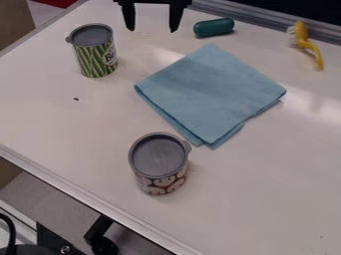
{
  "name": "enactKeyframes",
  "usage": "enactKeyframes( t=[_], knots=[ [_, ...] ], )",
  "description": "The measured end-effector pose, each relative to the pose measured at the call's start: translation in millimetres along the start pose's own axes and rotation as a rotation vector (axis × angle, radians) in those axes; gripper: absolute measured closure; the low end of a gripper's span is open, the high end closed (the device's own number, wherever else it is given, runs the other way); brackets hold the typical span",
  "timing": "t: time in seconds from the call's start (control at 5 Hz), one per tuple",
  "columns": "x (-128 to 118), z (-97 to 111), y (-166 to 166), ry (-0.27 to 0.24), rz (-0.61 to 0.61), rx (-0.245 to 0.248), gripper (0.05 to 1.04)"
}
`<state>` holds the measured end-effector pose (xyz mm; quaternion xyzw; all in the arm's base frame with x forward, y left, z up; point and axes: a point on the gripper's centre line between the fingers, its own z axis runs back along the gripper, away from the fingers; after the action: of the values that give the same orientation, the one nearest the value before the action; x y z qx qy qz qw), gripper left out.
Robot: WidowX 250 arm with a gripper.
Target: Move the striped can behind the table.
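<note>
At the top edge of the camera view, my gripper (153, 25) hangs over the far part of the white table (67, 119), its two fingers spread wide apart with nothing between them. The striped can (97, 59), green and yellow with a grey lid, stands upright at the upper left, below and to the left of the gripper and apart from it.
A second can (160, 164) with a grey lid and a red and white pattern stands near the front edge. A folded blue cloth (210, 94) lies mid-table. Behind it are a green capsule-shaped object (214, 27) and a yellow brush (306, 42).
</note>
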<state>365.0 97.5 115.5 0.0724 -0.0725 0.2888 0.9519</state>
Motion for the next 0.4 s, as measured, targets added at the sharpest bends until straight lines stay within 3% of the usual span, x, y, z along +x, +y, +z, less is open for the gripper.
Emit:
enactKeyframes(
  t=[0.4],
  knots=[
    [-12,-24,19,0.081,-0.077,0.022,0.085]
  ],
)
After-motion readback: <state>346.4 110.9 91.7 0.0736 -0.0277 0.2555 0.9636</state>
